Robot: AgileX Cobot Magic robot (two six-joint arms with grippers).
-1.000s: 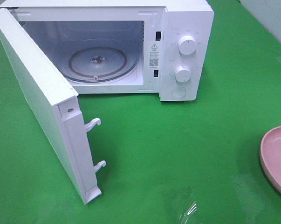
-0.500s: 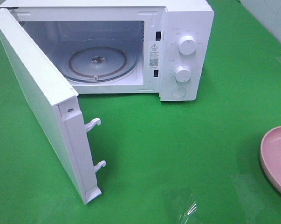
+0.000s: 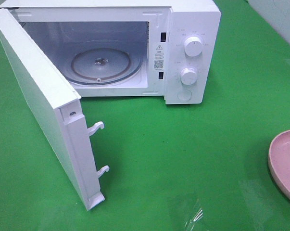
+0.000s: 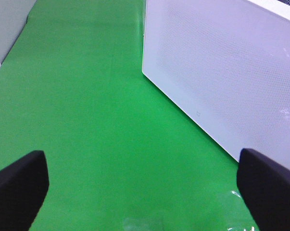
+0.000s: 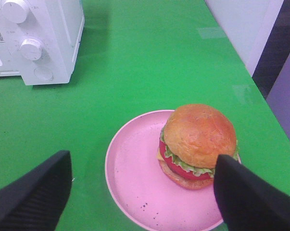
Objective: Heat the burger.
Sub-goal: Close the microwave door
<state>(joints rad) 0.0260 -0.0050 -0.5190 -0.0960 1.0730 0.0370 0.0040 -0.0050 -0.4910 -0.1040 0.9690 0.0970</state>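
Burger (image 5: pixel 199 144) seen only by right wrist camera: sits on far-right part of pink plate (image 5: pixel 135 178), between spread fingers of right gripper (image 5: pixel 142 192), untouched. High view shows only plate rim (image 3: pixel 279 163) at right edge, no burger, no arms. Microwave (image 3: pixel 193 19) door (image 3: pixel 34 106) swung wide, turntable (image 3: pixel 104 65) bare. Left gripper (image 4: pixel 145 183) spread, empty, beside door's outer face (image 4: pixel 221 72). Broad green table (image 3: pixel 183 159) clear between plate and microwave.

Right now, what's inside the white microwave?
Inside the open white microwave lies only a round glass turntable; no food. The cavity's near-left corner hides behind the open white door.
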